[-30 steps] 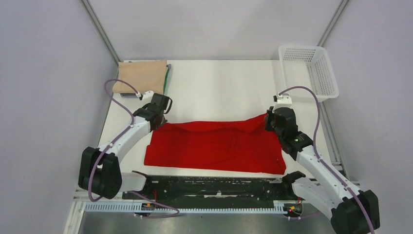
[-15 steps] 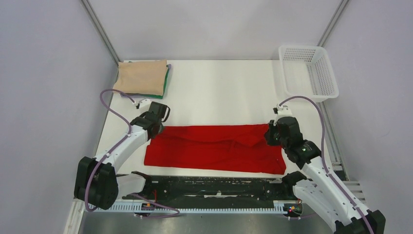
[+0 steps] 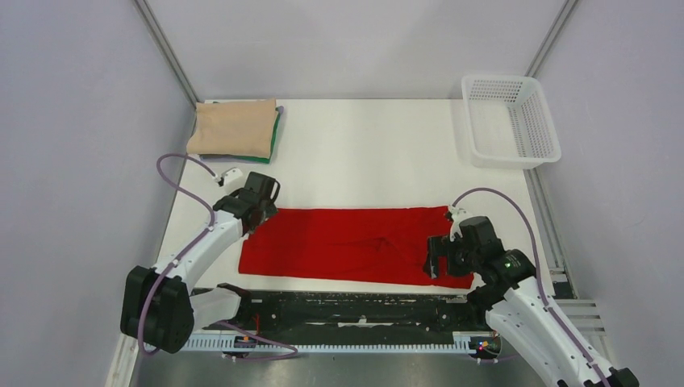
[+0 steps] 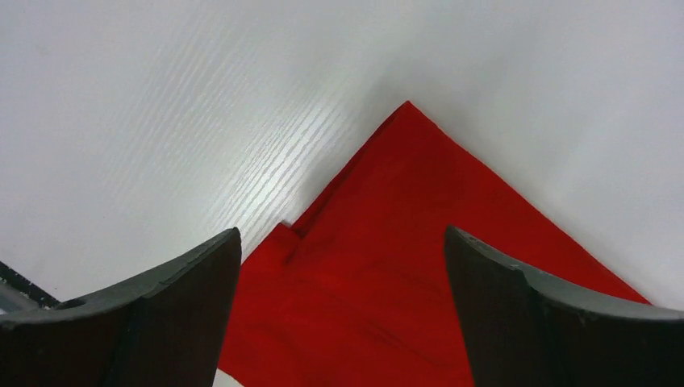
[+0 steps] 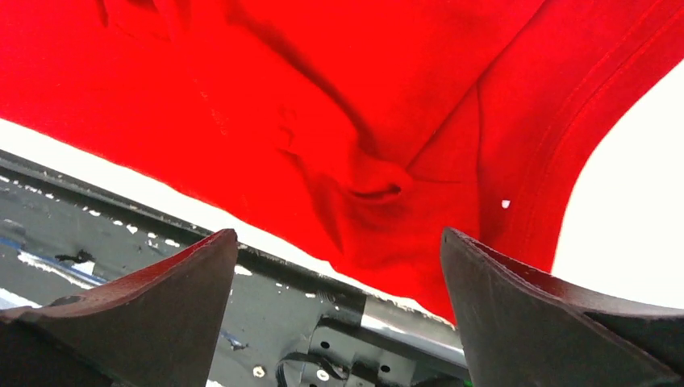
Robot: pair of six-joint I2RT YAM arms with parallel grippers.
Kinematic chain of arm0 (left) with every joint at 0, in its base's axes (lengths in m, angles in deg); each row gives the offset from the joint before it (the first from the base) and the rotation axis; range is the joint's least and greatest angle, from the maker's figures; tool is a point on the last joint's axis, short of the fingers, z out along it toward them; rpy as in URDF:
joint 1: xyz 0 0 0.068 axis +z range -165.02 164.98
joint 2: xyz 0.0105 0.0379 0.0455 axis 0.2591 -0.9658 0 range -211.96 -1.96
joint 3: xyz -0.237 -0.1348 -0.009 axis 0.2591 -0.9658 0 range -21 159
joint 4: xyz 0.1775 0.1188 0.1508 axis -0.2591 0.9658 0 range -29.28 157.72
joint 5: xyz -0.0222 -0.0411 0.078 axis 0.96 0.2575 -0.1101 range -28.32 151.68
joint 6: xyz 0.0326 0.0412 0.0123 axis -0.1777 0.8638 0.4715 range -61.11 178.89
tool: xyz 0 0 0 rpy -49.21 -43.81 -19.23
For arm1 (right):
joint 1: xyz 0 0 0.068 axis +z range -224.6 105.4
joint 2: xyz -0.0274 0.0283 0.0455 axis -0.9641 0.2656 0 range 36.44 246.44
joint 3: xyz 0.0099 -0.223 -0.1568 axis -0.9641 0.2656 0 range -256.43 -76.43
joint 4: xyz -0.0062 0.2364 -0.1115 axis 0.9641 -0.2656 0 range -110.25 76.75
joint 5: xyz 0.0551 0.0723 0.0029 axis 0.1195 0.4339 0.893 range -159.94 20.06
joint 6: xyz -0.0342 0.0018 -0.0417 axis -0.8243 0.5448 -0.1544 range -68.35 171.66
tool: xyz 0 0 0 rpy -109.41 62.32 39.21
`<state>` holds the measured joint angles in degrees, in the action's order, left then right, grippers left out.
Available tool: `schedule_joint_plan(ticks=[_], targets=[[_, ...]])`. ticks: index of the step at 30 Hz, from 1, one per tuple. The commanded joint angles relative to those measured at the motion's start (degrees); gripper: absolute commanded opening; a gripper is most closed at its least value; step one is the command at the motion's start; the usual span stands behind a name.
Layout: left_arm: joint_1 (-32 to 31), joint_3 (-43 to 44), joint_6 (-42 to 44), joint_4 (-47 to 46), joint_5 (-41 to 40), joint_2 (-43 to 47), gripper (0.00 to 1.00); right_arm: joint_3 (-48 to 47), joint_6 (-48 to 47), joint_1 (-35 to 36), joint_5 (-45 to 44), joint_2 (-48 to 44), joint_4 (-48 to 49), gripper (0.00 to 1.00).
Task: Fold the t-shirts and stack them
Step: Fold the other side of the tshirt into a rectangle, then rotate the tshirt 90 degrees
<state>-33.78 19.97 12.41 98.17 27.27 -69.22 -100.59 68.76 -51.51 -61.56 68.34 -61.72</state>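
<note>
the red t-shirt lies flat on the white bench, down at 6 o'clock, close to the near edge. it is a long strip going from 9 o'clock to 3 o'clock, with some small wrinkles near its right end.

the left claw hangs over the shirt's far left corner. its two fingers are spread wide and there is nothing between them. in the left wrist view the pointy red corner sits right in the gap, with bare bench all around it.

the right claw is over the shirt's right end, toward 5 o'clock. its fingers are spread wide too and it holds nothing. in the right wrist view a bumpy fold of red cloth shows between the fingers, and the black rail at the bench edge is just beside the cloth.

up at 11 o'clock the beige t-shirt lies folded on top of the green t-shirt. only a thin green edge peeks out.

a white basket sits at 1 o'clock, well apart from the shirts.
</note>
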Motion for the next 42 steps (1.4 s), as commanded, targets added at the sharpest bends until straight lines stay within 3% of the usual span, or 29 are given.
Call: schedule_joint_plan(ticks=[1,4,7,11,14,21,26,36,42], targets=[[-0.2,4.9,-3.9,4.5,-2.5,3.9,1.00,-7.8,-4.0,0.3,-1.0,-0.7,-1.0,0.98],[-0.2,5.4,-2.3,2.5,3.6,7.5,1.00,-11.7,-4.2,0.3,-4.5,-1.1,1.1,0.98],[-0.4,3.7,1.5,-4.1,15.5,9.5,1.00,-11.1,-0.8,0.3,-5.5,-3.3,7.2,0.98],[-1.0,-1.4,3.3,-14.8,31.3,8.1,1.00,-3.1,6.0,0.3,2.1,-5.8,22.7,0.98],[-1.2,-4.7,2.6,-19.8,35.6,4.4,1.00,3.5,11.5,0.2,7.9,-2.4,33.7,0.98],[-1.2,-12.4,2.8,-21.4,27.9,1.6,1.00,11.2,14.7,0.2,8.2,8.2,40.0,0.98],[-1.1,-15.2,2.2,-22.2,24.9,-0.4,1.00,13.8,16.2,-0.1,1.6,12.7,39.6,0.98],[-1.4,-20.7,-3.8,-29.4,31.3,1.5,1.00,9.4,14.9,-3.6,-9.3,23.1,47.7,0.98],[-2.5,-25.3,-7.1,-29.0,31.8,11.3,1.00,4.2,13.9,-6.2,-5.5,36.7,57.1,0.98]])
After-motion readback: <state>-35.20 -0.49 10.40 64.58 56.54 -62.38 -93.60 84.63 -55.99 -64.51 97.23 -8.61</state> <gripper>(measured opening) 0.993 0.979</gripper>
